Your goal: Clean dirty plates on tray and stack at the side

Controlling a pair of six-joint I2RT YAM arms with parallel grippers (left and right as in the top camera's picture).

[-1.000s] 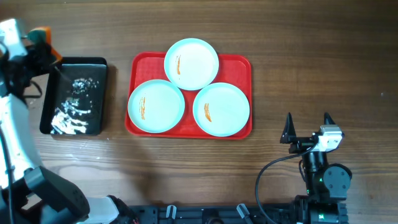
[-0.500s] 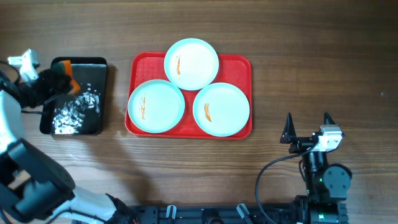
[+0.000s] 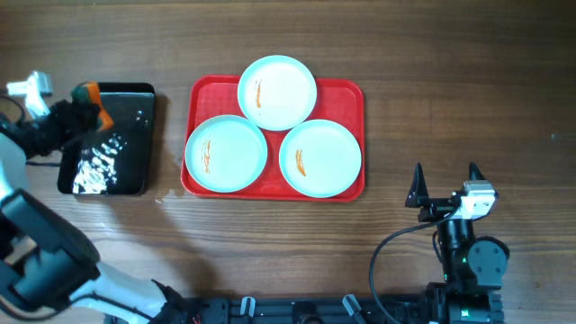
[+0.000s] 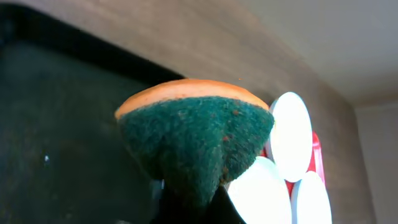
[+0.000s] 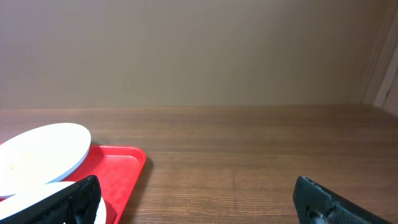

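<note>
L pincer [image 3: 84, 105] clamped on green/orange sponge [image 4: 196, 134] at black tray [image 3: 135, 99] far-left corner, R pincer [image 3: 445, 184] apart above near right of tabletop [image 3: 450, 72], 3 orange-smeared plates [image 3: 277, 92] touching on red tray [image 3: 349, 92] mid-tabletop.

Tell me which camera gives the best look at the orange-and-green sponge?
The left wrist view: the sponge is large in mid-frame, green scouring face forward, orange backing on top. Overhead, it is only a small blob at the black tray's upper-left corner. The right wrist view misses it entirely.
</note>
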